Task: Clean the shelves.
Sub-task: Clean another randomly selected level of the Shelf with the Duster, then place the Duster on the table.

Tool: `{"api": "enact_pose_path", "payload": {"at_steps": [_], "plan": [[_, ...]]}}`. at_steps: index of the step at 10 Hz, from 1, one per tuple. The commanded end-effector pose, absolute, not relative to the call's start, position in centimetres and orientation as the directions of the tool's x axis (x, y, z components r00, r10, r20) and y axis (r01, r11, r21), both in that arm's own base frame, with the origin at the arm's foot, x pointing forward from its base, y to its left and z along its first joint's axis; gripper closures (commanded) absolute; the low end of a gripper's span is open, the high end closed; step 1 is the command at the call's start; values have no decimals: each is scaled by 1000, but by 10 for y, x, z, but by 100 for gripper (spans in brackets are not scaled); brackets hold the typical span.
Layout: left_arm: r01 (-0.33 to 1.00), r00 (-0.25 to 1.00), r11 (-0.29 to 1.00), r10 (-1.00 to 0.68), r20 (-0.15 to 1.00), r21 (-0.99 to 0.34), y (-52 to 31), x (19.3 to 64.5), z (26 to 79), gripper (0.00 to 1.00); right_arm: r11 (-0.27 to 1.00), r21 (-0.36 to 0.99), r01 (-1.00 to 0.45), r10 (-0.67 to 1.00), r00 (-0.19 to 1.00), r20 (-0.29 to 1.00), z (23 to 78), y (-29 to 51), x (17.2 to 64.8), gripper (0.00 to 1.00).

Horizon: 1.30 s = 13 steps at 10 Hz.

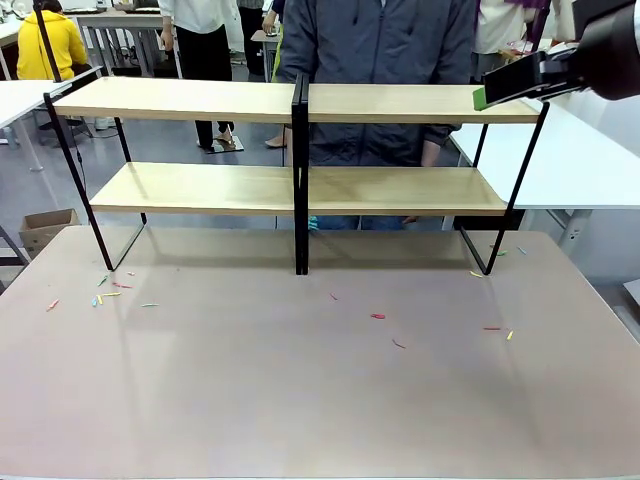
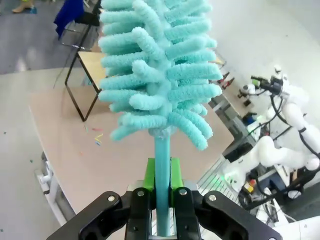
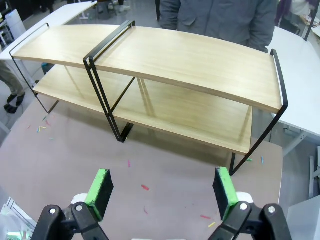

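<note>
1. On the brown counter [image 1: 300, 400], toward its far edge, stand the shelves [image 1: 300, 150]: a wide two-tier rack of light wooden boards in a thin black metal frame with a central black post. Both boards look bare.
2. Small coloured scraps [image 1: 105, 290] lie on the counter near the rack's left foot, and more scraps [image 1: 378, 316] are scattered in front of the post and toward the right foot.
3. The left hand [image 2: 162, 195] is pressed together on the turquoise stem of a fluffy turquoise duster [image 2: 160, 70], pinching it between the green pads [image 2: 149, 175]. The duster head stands up above the fingers, and in the left wrist view the left end of the rack and the scraps lie well beyond it.
4. A person in a dark grey jacket [image 1: 380, 60] stands behind the rack, at the far side, just right of the central post.
5. The right hand [image 3: 164, 192] is spread wide with nothing between its green pads [image 3: 100, 187]. In the right wrist view it hangs above the counter on the near side of the rack, looking down on both tiers.
6. In the front view, that right hand [image 1: 510, 85] comes in at the upper right, its green tip at the right end of the top board; I cannot tell whether it touches the wood.
</note>
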State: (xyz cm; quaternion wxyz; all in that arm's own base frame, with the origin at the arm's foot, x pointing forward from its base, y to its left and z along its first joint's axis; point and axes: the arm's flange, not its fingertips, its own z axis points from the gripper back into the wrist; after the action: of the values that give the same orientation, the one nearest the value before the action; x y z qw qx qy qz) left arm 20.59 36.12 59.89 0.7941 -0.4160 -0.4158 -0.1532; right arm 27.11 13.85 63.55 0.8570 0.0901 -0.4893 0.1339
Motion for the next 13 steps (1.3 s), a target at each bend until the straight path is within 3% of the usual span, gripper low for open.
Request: {"api": "enact_pose_path", "payload": {"at_steps": [1,9,10,11,12,13], "plan": [[619,598,612,39,801,-492,353,196,606,87,948,26,-318,139,484,864,636,138,271,0],[598,614,617,57,787,-511,354,198,606,87,948,23,-318,141,485,863,636,139,271,0],[681,646,552,-144,749,-481,315,209,603,87,912,197,-361,75,619,782,636,114,258,0],[766,632,429,-370,681,-478,282,208,586,87,836,470,-284,-49,815,578,619,54,255,0],[815,577,334,-535,616,-474,257,202,568,87,764,618,-185,-98,913,396,591,1,254,0],[854,494,256,-673,550,-453,226,193,546,87,730,683,-6,-223,943,247,556,-42,254,0]]}}
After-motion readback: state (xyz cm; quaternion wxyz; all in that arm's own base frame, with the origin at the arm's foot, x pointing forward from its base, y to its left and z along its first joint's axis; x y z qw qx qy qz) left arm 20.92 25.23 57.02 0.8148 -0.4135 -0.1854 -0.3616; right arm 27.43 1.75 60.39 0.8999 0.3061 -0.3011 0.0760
